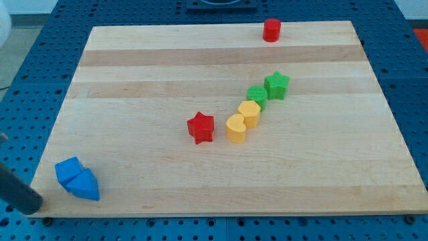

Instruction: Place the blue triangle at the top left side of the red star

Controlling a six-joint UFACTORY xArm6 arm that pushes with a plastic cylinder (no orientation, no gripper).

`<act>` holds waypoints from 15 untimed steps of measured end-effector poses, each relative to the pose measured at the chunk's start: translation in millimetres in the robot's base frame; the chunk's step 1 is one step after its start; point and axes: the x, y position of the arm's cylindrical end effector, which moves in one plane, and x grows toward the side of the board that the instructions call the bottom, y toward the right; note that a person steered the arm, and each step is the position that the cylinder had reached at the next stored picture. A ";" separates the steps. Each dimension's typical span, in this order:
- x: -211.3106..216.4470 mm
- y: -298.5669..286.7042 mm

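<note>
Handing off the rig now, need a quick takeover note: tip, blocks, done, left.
My tip sits off the board's bottom-left corner, to the view's left of the blue blocks, not touching them.
The blue triangle lies near that corner, against a second blue block.
The red star is mid-board, with a yellow heart just to its right.
Done: nothing; the triangle is far from the star.
Left: push the triangle up and rightward to the star's top left, likely separating it from the other blue block first.
</note>
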 end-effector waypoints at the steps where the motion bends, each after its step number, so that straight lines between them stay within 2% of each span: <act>1: -9.2 53.5; 2: -35.7 92.6; 3: -85.3 91.5; 4: -100.6 79.3; 5: -77.5 74.5; 6: -73.2 104.0; 7: -95.6 152.6; 8: -112.3 170.8; 10: -98.7 85.5; 11: -109.3 64.6; 13: -133.8 130.0; 14: -133.3 130.8; 15: -96.1 112.7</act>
